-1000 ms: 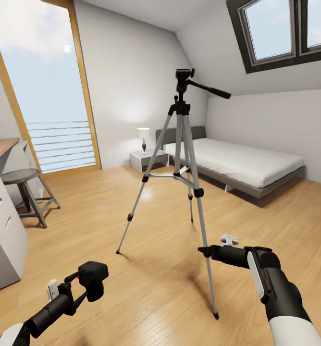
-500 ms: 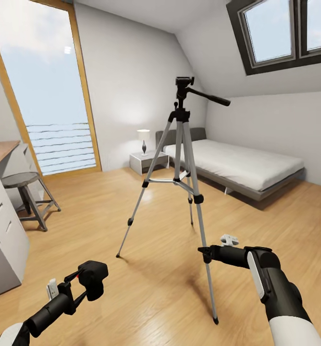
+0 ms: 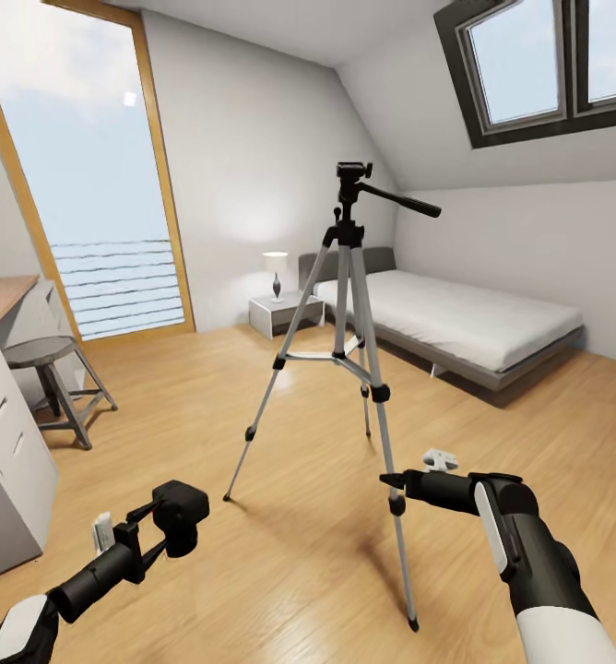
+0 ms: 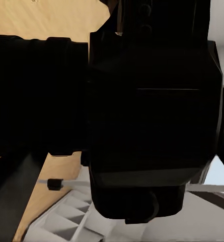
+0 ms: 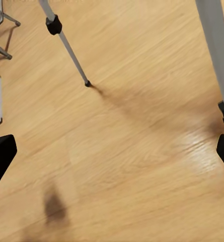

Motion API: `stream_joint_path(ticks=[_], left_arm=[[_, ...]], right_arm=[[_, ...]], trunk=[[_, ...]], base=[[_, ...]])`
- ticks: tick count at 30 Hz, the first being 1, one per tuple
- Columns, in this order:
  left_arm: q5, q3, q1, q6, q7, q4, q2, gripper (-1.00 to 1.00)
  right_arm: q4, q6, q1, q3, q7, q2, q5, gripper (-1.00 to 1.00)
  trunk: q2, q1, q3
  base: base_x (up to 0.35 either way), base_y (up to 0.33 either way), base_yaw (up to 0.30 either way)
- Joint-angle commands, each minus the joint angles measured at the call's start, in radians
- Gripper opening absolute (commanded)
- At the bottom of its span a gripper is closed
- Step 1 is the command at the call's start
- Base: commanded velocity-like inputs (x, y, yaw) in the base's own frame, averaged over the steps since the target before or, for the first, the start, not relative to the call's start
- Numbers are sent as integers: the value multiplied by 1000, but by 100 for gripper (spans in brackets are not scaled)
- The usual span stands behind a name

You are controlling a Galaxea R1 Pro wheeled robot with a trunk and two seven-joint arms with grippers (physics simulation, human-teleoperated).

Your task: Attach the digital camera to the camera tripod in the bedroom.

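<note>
The camera tripod (image 3: 349, 277) stands on the wood floor in the middle of the bedroom, silver legs spread, with its black pan head (image 3: 352, 175) and long handle on top. My left gripper (image 3: 159, 527) is low at the left, shut on the black digital camera (image 3: 184, 515), well below the pan head and to its left. In the left wrist view the camera's dark body (image 4: 147, 116) sits right against the lens. My right gripper (image 3: 391, 481) hovers beside the tripod's near leg (image 3: 388, 470). In the right wrist view that gripper (image 5: 113, 153) is open over the floor, with tripod legs (image 5: 66, 48) ahead.
A grey metal stool (image 3: 54, 360) and a white cabinet with a wood top (image 3: 4, 443) stand at the left. Behind the tripod are the grey low bed (image 3: 465, 318), a nightstand (image 3: 285, 309) with a lamp, the tall window (image 3: 96, 184) and the skylight (image 3: 539, 65).
The whole view has shifted, so the tripod sits a little lower in the picture. My left arm has lifted the camera slightly. The right arm has kept its place.
</note>
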Motion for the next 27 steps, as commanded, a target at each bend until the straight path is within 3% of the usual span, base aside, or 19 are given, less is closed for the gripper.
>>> stream_joint_path(ticks=[1,12,14,17,18,23,24,27], left_arm=[[-14,-2,-1,5,-9,-14,-1,-100],[-14,-29,-1,5,-9,-122,-16,-100],[-15,-53,-1,5,-10,-141,-17,-100],[-15,-97,-1,5,-11,-164,-17,-100],[-15,-135,-1,5,-13,-185,-17,-100],[-15,-236,-1,5,-15,-252,-17,-100],[-15,-271,-1,5,-15,-279,-16,-100],[-15,-311,-1,5,-15,-316,-16,-100]], right_arm=[[-2,5,-1,-1,6,0,4,100],[-7,6,-1,-1,7,0,4,100],[-7,6,-1,-1,7,0,4,100],[-7,6,-1,-1,7,0,4,100],[-7,6,-1,-1,7,0,4,100],[-7,6,-1,-1,7,0,4,100],[-7,6,-1,-1,7,0,4,100],[-7,6,-1,-1,7,0,4,100]], trunk=[[7,-4,2],[84,-46,37],[98,-54,43],[119,-65,52],[126,-69,55],[161,-88,71],[168,-92,74],[189,-104,84]], base=[[0,0,0],[0,0,0],[0,0,0],[0,0,0],[0,0,0],[0,0,0],[0,0,0],[0,0,0]])
